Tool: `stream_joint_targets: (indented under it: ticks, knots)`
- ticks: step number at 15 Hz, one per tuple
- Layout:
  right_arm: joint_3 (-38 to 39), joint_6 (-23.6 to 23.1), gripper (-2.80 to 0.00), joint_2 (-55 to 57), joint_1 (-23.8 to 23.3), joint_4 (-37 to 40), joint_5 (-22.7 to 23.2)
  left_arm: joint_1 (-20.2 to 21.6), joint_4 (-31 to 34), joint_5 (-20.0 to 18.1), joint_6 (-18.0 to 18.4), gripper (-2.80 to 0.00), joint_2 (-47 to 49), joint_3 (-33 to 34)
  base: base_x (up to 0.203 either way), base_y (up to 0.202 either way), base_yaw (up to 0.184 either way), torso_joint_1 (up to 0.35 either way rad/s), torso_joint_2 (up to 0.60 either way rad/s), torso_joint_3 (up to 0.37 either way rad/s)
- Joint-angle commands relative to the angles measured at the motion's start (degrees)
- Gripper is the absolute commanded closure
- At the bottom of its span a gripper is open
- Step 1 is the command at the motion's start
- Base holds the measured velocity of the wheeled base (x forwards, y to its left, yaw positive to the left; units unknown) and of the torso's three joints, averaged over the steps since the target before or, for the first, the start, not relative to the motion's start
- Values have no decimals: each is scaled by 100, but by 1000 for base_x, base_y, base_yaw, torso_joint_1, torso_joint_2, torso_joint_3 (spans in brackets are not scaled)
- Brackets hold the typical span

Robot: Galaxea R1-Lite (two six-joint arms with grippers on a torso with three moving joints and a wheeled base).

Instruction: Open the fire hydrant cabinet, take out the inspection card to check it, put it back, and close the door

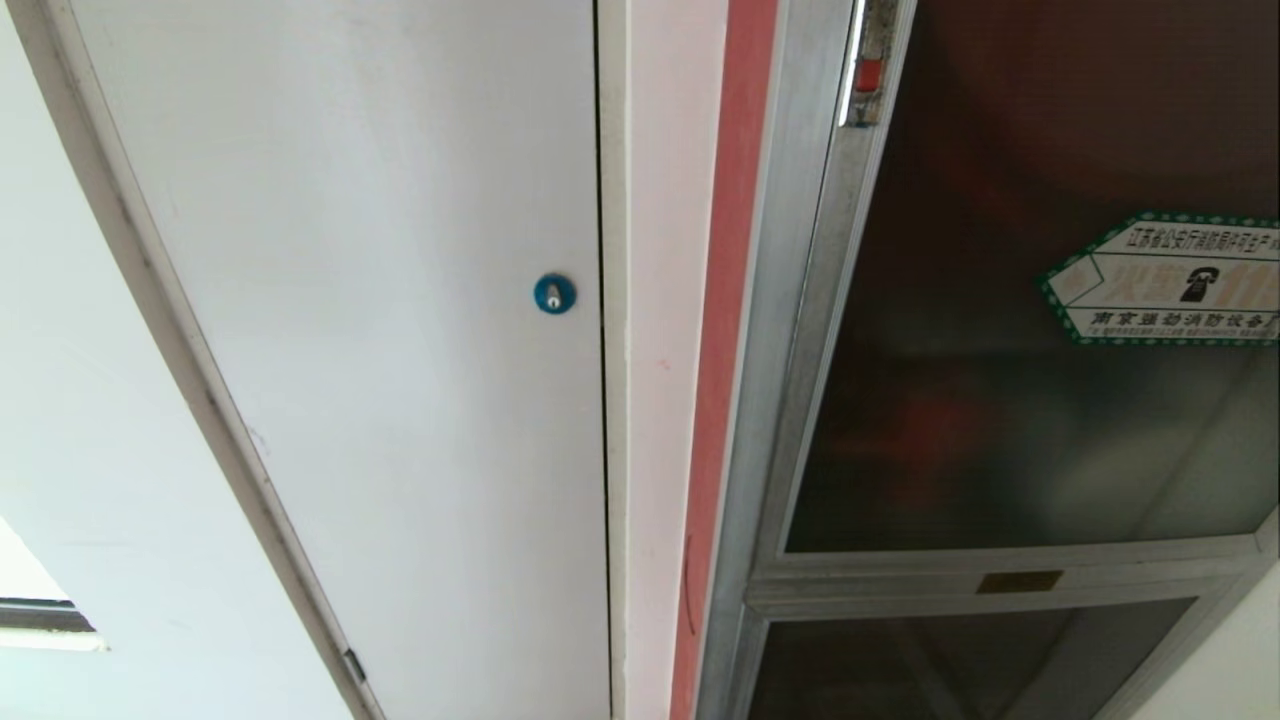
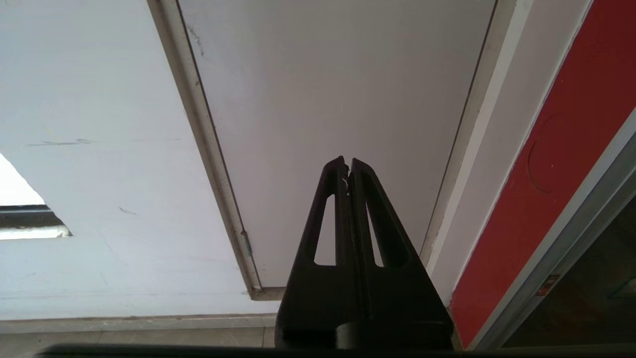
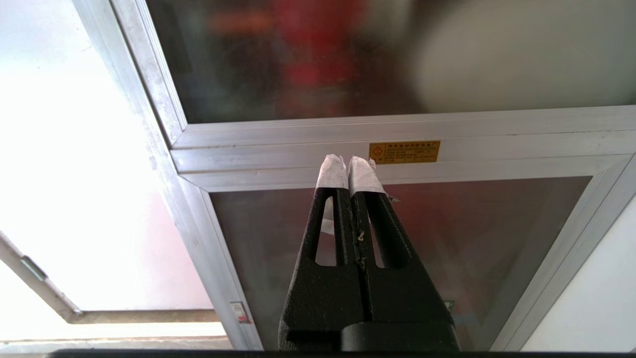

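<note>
The fire hydrant cabinet (image 1: 790,300) fills the right of the head view, framed in silver aluminium. Its door (image 1: 1000,420) is a dark tinted glass panel, closed, with a green-bordered white sticker (image 1: 1170,280) and a small red latch (image 1: 868,75) on its left edge. Red shapes show dimly behind the glass; the inspection card is hidden. My right gripper (image 3: 348,161), its tips wrapped in white tape, is shut and empty, pointing at the frame bar (image 3: 397,134) below the door. My left gripper (image 2: 347,163) is shut and empty, facing a white door. Neither arm shows in the head view.
A plain white door (image 1: 400,300) with a blue round lock (image 1: 554,293) stands left of the cabinet. A red strip (image 1: 725,350) runs between them. A smaller glass door (image 3: 447,238) sits under the big one, with a gold label (image 3: 404,151) on the bar above it.
</note>
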Motion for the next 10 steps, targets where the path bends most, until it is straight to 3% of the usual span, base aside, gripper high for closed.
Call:
stream_joint_targets:
  ticks: [1, 10]
  knots:
    - [18, -6, 0, 18, 2, 6, 0, 1, 0, -4, 0, 0, 7, -4, 0, 0, 0, 0, 0, 0]
    - [18, 73, 0, 9, 2, 6, -27, 1, 0, 4, 0, 0, 7, -4, 0, 0, 0, 0, 0, 0]
